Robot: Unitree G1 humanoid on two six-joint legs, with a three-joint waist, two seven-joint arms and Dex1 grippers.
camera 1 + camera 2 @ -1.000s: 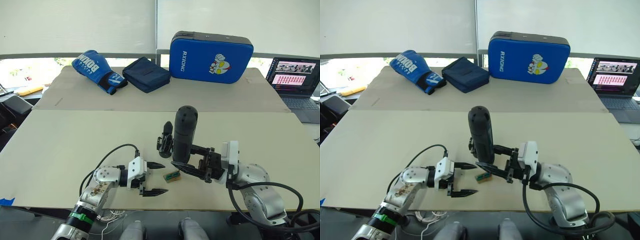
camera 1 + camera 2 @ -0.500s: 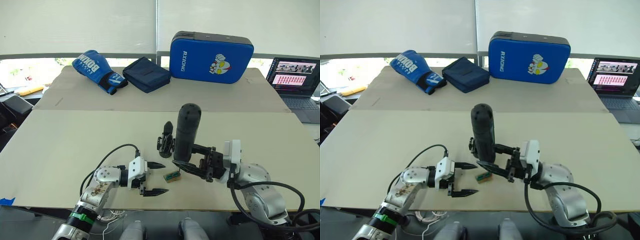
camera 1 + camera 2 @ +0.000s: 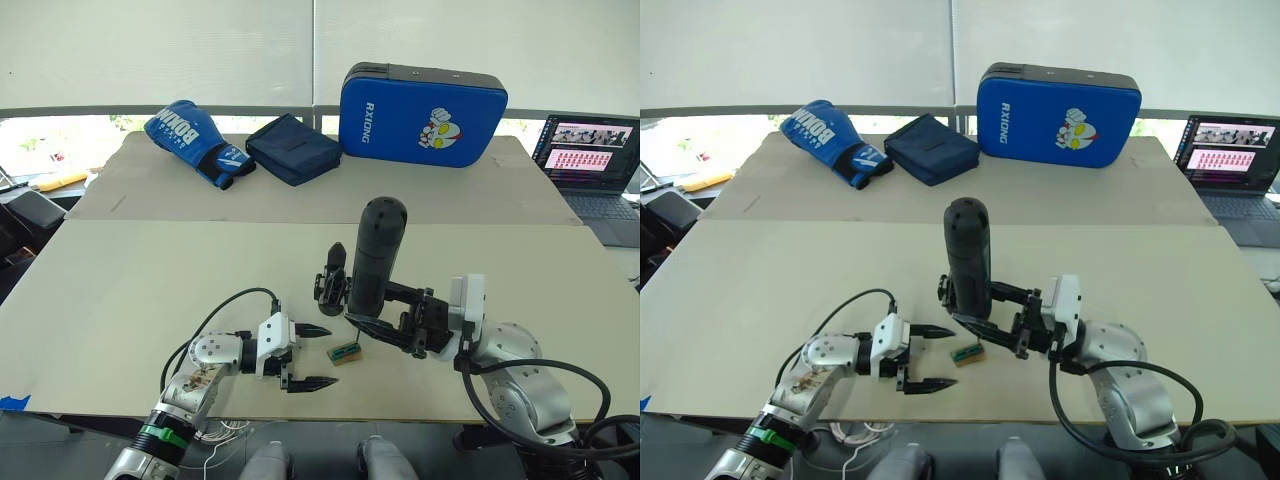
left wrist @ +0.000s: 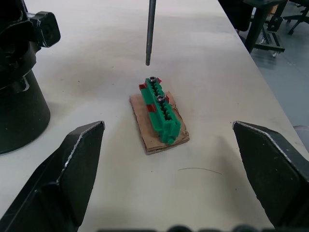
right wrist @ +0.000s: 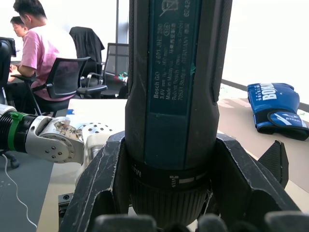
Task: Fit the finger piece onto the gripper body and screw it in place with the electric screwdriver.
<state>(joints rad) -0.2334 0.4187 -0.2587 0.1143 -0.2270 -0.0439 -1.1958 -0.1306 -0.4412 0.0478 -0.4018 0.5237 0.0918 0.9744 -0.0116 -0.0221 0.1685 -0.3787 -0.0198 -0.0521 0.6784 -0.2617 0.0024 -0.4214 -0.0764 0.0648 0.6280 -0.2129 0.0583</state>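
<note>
Bright, even daylight is let in through blinds behind the table — shadows are kept soft and short. A screwdriver is shown backlit, near-silhouetted against a washed-out background — distant chairs slightly soft.

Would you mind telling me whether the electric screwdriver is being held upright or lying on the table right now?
Roughly upright, leaning slightly. The right gripper clamps the electric screwdriver near its lower end, rounded end up; its bit hangs just above the green block.
</note>
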